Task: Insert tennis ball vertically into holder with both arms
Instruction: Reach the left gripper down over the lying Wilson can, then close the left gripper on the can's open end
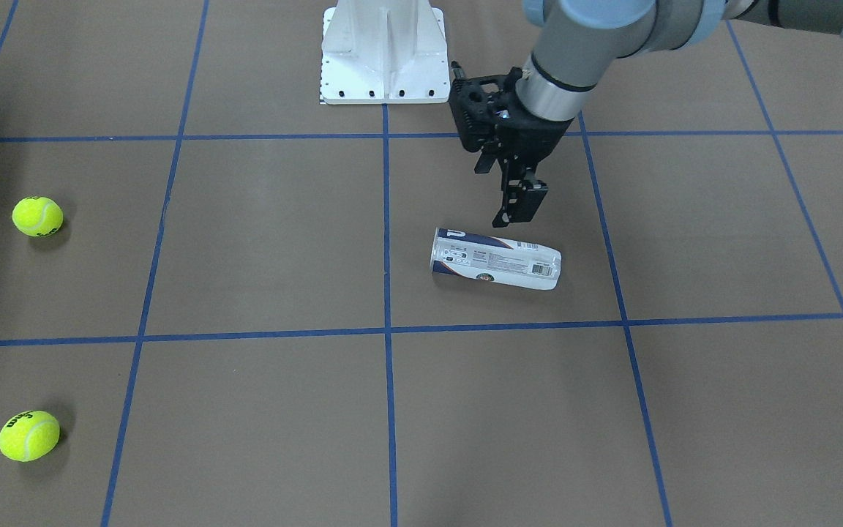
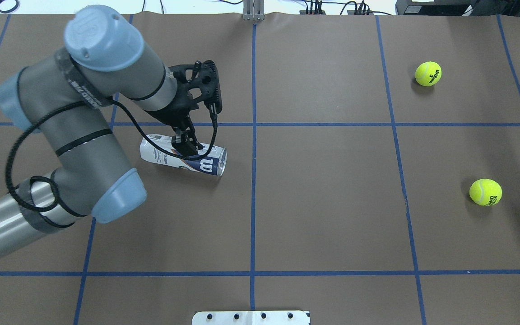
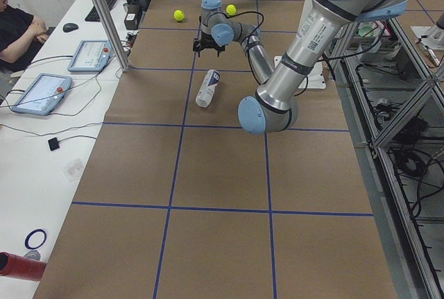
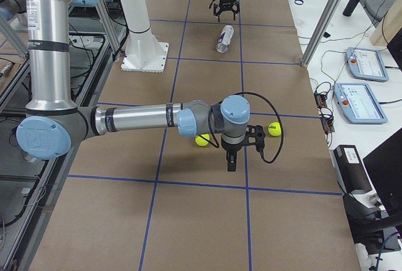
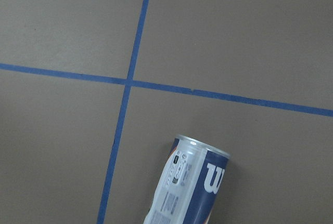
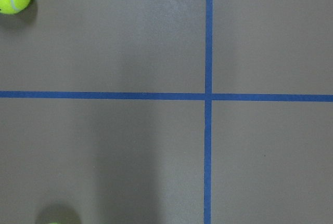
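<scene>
**Holder down on its side, left claw poised over it**

Working out from the robot's edge: the near ball (image 2: 485, 192) sits toward the right end of the worktop (image 2: 332, 225). Your right claw (image 4: 230, 163) hangs fingers-down close by, probably stationed there because fetching a ball falls to that arm. Only one side view shows it, but its fingers are apart. Farther out, in the left half, the holder (image 1: 496, 261) lies flat with its rimmed end toward the middle. It will need standing up before a ball can drop in vertically. I judge that is why the left claw (image 2: 185, 144) hovers over its midsection, fingers apart and seemingly clear of it. The far ball (image 2: 428, 73) lies toward the far edge at the right end, well apart from both claws.
</scene>
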